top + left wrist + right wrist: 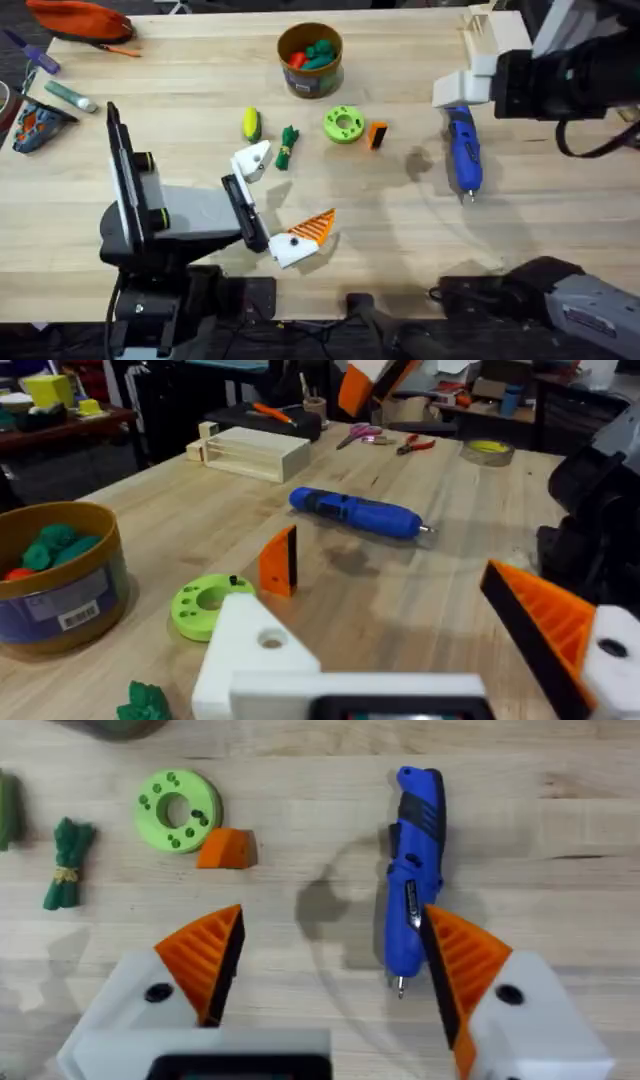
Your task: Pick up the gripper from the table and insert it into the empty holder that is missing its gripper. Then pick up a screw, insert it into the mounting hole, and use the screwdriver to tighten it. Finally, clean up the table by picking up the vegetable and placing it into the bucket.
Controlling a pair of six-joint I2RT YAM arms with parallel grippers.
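A small orange wedge stands on the table (400, 220) next to a green disc (343, 124). The blue screwdriver (463, 150) (357, 512) (413, 870) lies to its right. My left gripper (285, 195) (365, 590) is open near the table's middle; one finger is the bare white holder (252, 160) (250, 650), the other carries an orange ribbed tip. My right gripper (462, 88) (332, 920) hovers open above the screwdriver's far end. A green vegetable (288, 148) (66, 863) and a yellow one (251, 124) lie left of the disc. The bucket (311, 60) (55, 580) holds toy vegetables.
A wooden block (485, 25) (250, 450) stands at the far right edge. An orange pouch (80, 20), a marker (70, 95) and small items sit at the far left. The near right of the table is bare wood.
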